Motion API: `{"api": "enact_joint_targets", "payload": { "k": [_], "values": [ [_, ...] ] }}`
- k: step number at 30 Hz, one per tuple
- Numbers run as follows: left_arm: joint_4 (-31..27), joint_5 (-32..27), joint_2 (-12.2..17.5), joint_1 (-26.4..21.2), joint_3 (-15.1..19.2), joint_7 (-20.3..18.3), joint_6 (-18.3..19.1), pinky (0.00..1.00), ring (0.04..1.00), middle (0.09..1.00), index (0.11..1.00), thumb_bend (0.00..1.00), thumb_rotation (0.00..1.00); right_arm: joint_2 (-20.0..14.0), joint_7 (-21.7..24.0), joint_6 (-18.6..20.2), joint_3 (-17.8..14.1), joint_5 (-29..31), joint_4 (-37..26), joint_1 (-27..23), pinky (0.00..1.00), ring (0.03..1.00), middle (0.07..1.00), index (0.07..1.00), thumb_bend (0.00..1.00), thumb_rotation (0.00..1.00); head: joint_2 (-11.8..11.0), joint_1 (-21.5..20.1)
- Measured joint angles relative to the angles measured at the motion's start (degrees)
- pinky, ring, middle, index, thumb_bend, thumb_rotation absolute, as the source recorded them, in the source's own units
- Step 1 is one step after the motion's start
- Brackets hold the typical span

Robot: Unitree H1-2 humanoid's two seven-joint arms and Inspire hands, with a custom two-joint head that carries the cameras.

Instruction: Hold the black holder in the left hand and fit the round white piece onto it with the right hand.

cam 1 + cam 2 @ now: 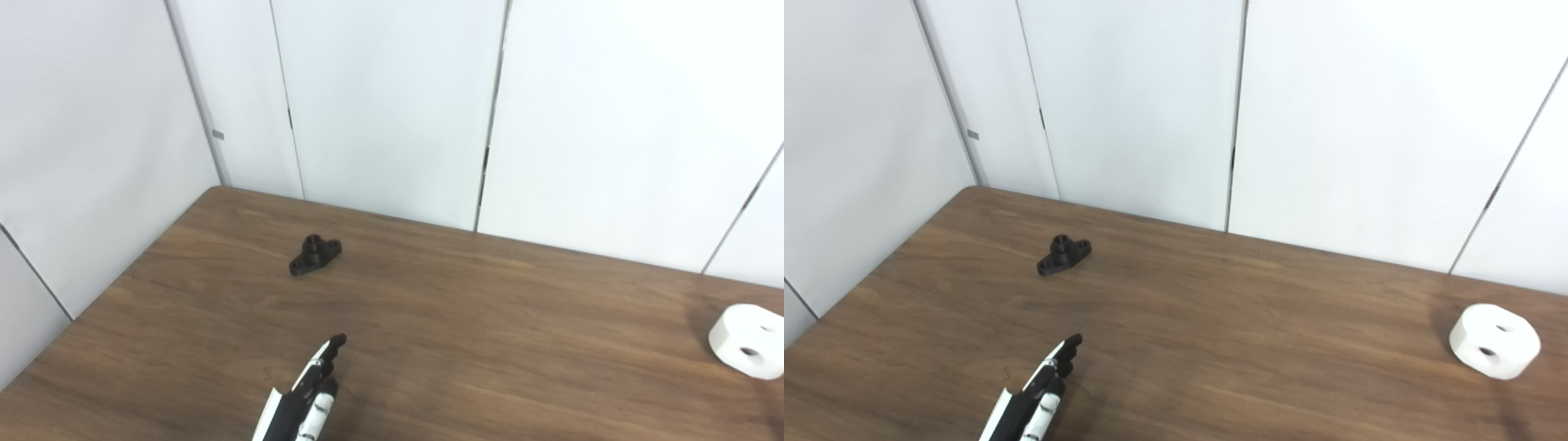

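Two head cameras (side by side), angled down, seemingly sharing table (465, 318).

Only the left hand (309, 392) shows, entering at the bottom edge left of centre. Its fingers (331, 349) are stretched out straight and close together, pointing up and slightly right, holding nothing. The right hand is out of view.

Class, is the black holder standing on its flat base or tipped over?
On its base: the black holder lies flat on the table, short stub pointing up.
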Motion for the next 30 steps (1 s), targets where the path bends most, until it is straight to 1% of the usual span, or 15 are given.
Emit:
{"api": "enact_joint_targets", "payload": {
  "k": [1, 2, 4, 5, 6, 7, 8, 9, 13, 17, 20, 22, 24, 27, 30],
  "values": [
    [0.0, 0.5, -0.1, 0.0, 0.0, 0.6, 0.0, 1.00, 0.986, 0.966, 0.915, 0.40, 0.67, -0.1, 0.0, 0.0, 0.0, -0.1, 0.0, 0.0, 1.00, 1.000, 1.000, 1.000, 0.64, 1.00, 0.2, -0.1],
    [0.0, 1.3, -0.1, 0.0, 0.0, 1.2, -0.1, 0.97, 0.963, 0.948, 0.898, 0.38, 0.53, -0.1, 0.0, 0.0, 0.0, -0.1, 0.1, 0.0, 1.00, 1.000, 1.000, 1.000, 0.64, 1.00, 0.3, 0.1],
    [0.0, 3.7, -0.3, 0.1, 0.2, 2.8, -0.7, 0.91, 0.932, 0.922, 0.876, 0.39, 0.36, -0.3, 0.0, 0.0, 0.0, 0.0, 0.2, -0.2, 1.00, 1.000, 1.000, 1.000, 0.64, 1.00, 0.3, 0.1],
    [0.0, 5.2, -0.4, 0.1, 0.2, 3.7, -0.8, 0.91, 0.925, 0.914, 0.870, 0.40, 0.21, -0.4, 0.0, -0.1, 0.0, 0.0, 0.4, -0.3, 1.00, 1.000, 1.000, 1.000, 0.65, 1.00, 0.3, 0.1],
    [-0.1, 6.6, -0.4, 0.2, 0.2, 4.6, -0.8, 0.91, 0.923, 0.911, 0.868, 0.40, 0.16, -0.5, 0.0, -0.1, 0.0, 0.1, 0.6, -0.4, 1.00, 1.000, 1.000, 1.000, 0.65, 1.00, 0.3, 0.3],
    [-0.1, 8.0, -0.5, 0.3, 0.5, 5.7, -0.6, 0.91, 0.921, 0.910, 0.867, 0.42, 0.08, -0.7, 0.1, -0.1, 0.0, 0.1, 0.8, -0.5, 1.00, 1.000, 1.000, 1.000, 0.66, 1.00, 0.3, 0.3],
    [-0.2, 9.4, -0.6, 0.4, 1.1, 6.8, -0.4, 0.90, 0.915, 0.907, 0.863, 0.46, 0.03, -0.8, 0.1, -0.1, 0.0, 0.2, 1.0, -0.6, 1.00, 1.000, 1.000, 1.000, 0.66, 1.00, 0.3, 0.2],
    [-0.3, 10.7, -0.7, 0.5, 1.9, 8.2, 0.0, 0.90, 0.913, 0.907, 0.861, 0.47, 0.02, -1.0, 0.2, -0.1, 0.0, 0.2, 1.3, -0.7, 1.00, 1.000, 1.000, 1.000, 0.66, 1.00, 0.2, 0.2],
    [-3.4, 14.1, -0.9, 0.4, 4.1, 12.2, 2.9, 0.91, 0.916, 0.897, 0.856, 0.55, 0.00, -1.3, 0.3, -0.1, -0.1, 0.3, 1.6, -0.5, 1.00, 1.000, 1.000, 1.000, 0.67, 1.00, 0.1, -0.2],
    [-7.3, 17.0, -0.7, -0.3, 5.2, 12.7, 7.6, 0.92, 0.927, 0.902, 0.859, 0.62, 0.01, -1.3, 0.5, -0.2, -0.2, 0.4, 1.5, -0.4, 1.00, 1.000, 1.000, 1.000, 0.65, 1.00, 0.4, -0.4],
    [-9.0, 18.8, -0.6, -0.8, 6.3, 12.7, 12.9, 0.93, 0.924, 0.906, 0.869, 0.68, 0.10, -1.3, 0.5, -0.1, -0.3, 0.4, 1.4, -0.2, 1.00, 1.000, 1.000, 1.000, 0.67, 1.00, 0.6, -0.6],
    [-10.1, 20.2, -0.4, -1.4, 7.0, 12.6, 16.2, 0.95, 0.938, 0.915, 0.878, 0.71, 0.14, -1.3, 0.5, -0.1, -0.3, 0.4, 1.3, 0.1, 1.00, 1.000, 1.000, 1.000, 0.67, 1.00, 0.4, -1.0],
    [-10.4, 21.7, 0.1, -2.9, 7.5, 12.3, 18.9, 0.98, 0.955, 0.928, 0.885, 0.74, 0.20, -1.4, 0.5, -0.1, -0.4, 0.3, 1.0, 0.4, 1.00, 1.000, 1.000, 0.995, 0.66, 1.00, 0.4, -1.2],
    [-11.4, 24.7, 0.6, -6.1, 7.9, 11.1, 24.8, 0.98, 0.962, 0.933, 0.881, 0.79, 0.31, -1.3, 0.5, -0.3, -0.4, 0.3, 1.0, 0.4, 1.00, 1.000, 1.000, 0.988, 0.64, 1.00, 0.4, -1.2],
    [-11.9, 27.0, 1.2, -9.4, 8.5, 9.8, 29.4, 0.97, 0.971, 0.934, 0.867, 0.81, 0.33, -1.3, 0.5, -0.5, -0.3, 0.3, 1.0, 0.4, 1.00, 1.000, 1.000, 0.982, 0.65, 1.00, 0.4, -1.3]
  ]
}}
